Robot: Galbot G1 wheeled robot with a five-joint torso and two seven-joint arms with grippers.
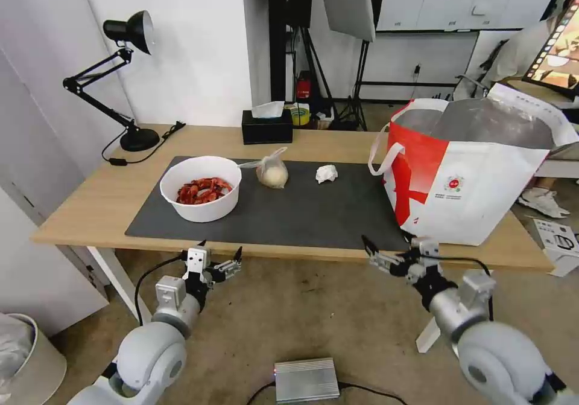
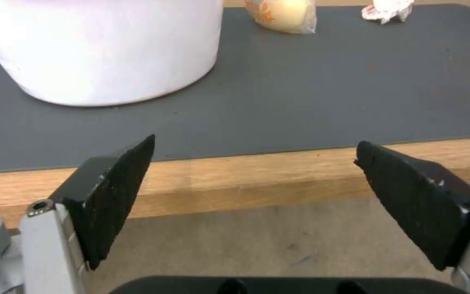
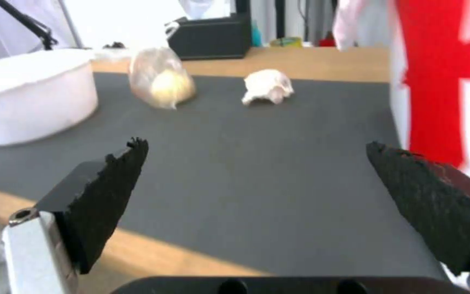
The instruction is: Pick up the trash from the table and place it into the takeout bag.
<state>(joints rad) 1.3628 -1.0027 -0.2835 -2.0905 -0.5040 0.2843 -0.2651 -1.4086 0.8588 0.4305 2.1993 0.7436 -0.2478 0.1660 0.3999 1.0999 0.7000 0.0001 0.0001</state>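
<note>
Currently both claws are just in front of the tabletop's (image 1: 108, 200) near edge. The left claw (image 1: 220, 255) is spread wide, empty, just before the dark mat (image 1: 301, 212); the right claw (image 1: 391, 249) is likewise released, close to the takeout bag (image 1: 476, 181). On the mat, well apart from either claw, sit the white bowl of red shells (image 1: 201, 188), the knotted clear bag (image 1: 271, 171) and the crumpled tissue (image 1: 326, 174).
</note>
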